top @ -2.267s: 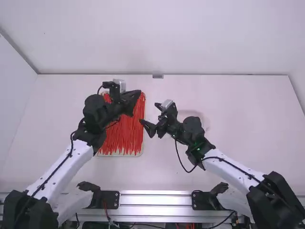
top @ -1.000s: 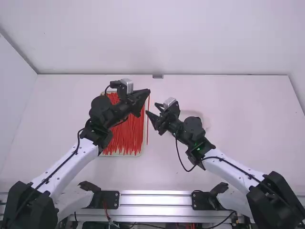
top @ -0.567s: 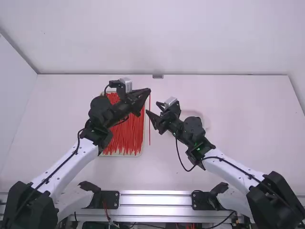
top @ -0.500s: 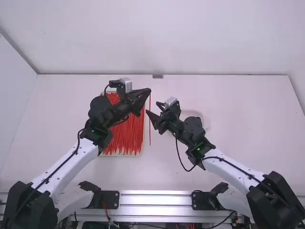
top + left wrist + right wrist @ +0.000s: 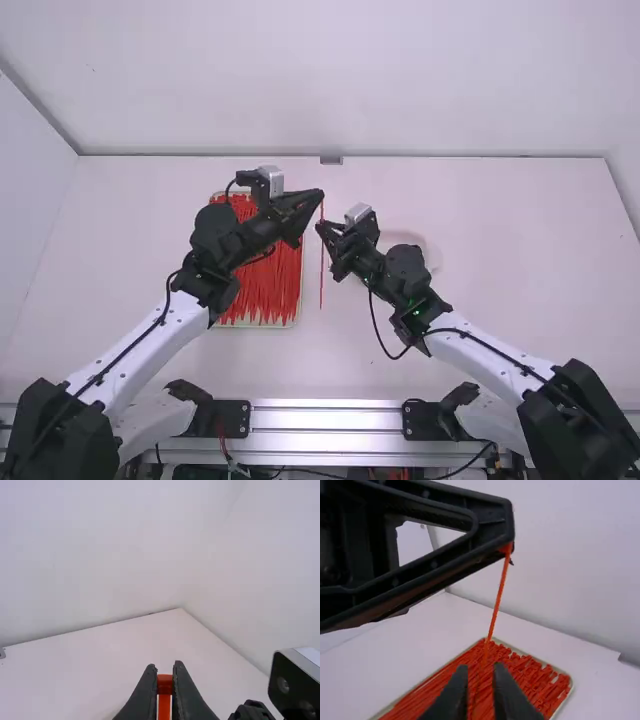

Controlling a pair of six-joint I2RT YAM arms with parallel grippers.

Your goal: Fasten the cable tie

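One red cable tie (image 5: pixel 321 262) hangs straight down from my left gripper (image 5: pixel 318 197), pinched at its top end, just off the right edge of the tray (image 5: pixel 292 325) heaped with uncountable spare ties (image 5: pixel 262 290). My right gripper (image 5: pixel 326 236) sits beside the strap, fingers narrowly apart.

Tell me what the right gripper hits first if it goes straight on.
Probably the tie hanging from the left gripper; it lines up with the right gripper's open gap, though depth is unclear.
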